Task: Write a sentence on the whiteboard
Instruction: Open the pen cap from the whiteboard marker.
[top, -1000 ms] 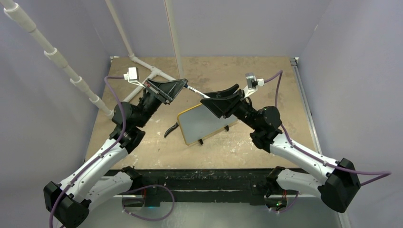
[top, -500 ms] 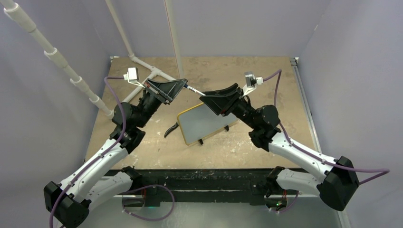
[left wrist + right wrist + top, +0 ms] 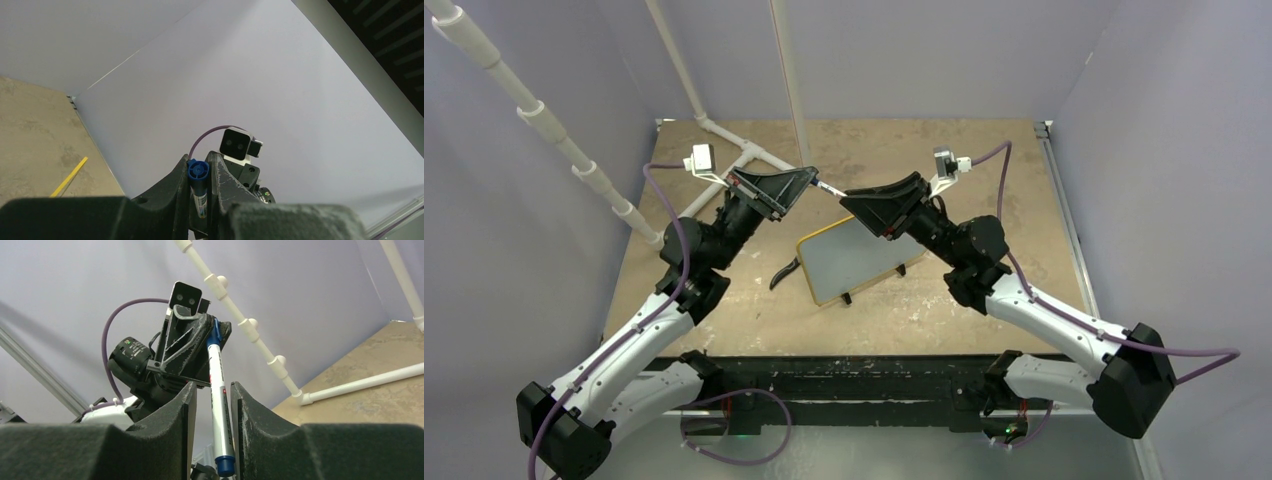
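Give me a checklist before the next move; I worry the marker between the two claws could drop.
1. Left claw gripping the white marker with blue ends: ok.
2. Right claw closed on it: cannot tell; the right wrist view shows a gap beside the barrel.
3. Cap removed: cannot tell; both ends are blue.
4. Yellow-framed white rectangular whiteboard resting on the tan table: ok.
5. Blue lettering on the board: cannot tell; none shows from above.
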`<action>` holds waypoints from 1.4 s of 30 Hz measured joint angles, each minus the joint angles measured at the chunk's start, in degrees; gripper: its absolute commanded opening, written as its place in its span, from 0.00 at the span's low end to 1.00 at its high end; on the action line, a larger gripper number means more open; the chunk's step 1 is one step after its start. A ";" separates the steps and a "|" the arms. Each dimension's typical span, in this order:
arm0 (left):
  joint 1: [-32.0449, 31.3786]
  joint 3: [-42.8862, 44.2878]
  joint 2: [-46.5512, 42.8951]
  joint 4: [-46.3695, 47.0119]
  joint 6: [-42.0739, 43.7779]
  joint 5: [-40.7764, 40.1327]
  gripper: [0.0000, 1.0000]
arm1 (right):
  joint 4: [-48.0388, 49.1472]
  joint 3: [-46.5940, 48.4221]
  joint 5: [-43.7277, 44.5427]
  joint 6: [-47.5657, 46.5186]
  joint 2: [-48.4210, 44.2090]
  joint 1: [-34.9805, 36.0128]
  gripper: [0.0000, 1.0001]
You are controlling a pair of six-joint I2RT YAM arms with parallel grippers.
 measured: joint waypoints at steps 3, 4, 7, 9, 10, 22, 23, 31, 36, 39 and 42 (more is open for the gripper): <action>0.00 -0.07 0.00 0.00 0.00 -0.02 0.00 | -0.46 0.07 0.17 -0.04 0.02 0.00 0.30; 0.00 -0.07 0.00 -0.02 0.02 -0.02 0.00 | -0.52 0.07 0.22 -0.04 0.02 0.00 0.29; 0.00 -0.07 0.00 0.00 0.02 -0.02 0.00 | -0.52 0.15 0.26 -0.07 0.02 0.00 0.21; 0.00 -0.07 0.02 0.04 0.00 -0.02 0.00 | -0.55 0.17 0.31 -0.15 0.02 0.00 0.09; 0.00 -0.07 0.02 0.13 -0.02 -0.02 0.00 | -0.61 0.15 0.39 -0.17 0.02 0.00 0.03; -0.20 -0.07 -0.81 -0.87 0.09 -1.29 0.00 | -1.53 0.15 1.60 -0.63 -0.63 0.37 0.00; -0.37 -0.07 -1.18 -1.40 0.22 -1.44 0.00 | -2.12 0.15 1.68 -0.85 -1.01 0.48 0.00; -1.81 -0.07 -3.87 -6.49 1.62 -3.32 0.00 | -6.01 -1.18 2.27 -2.51 -4.22 1.42 0.00; -0.07 -0.07 -7.15 -6.08 3.08 -12.09 0.00 | -7.80 -2.40 4.94 -3.76 -7.45 0.59 0.00; 0.02 -0.07 -8.33 -5.05 3.23 -14.75 0.00 | -8.24 -2.40 6.05 -4.48 -8.81 0.42 0.00; 0.02 -0.02 -8.48 -5.03 4.66 -16.20 0.00 | -9.42 -2.43 6.73 -5.22 -9.70 0.42 0.00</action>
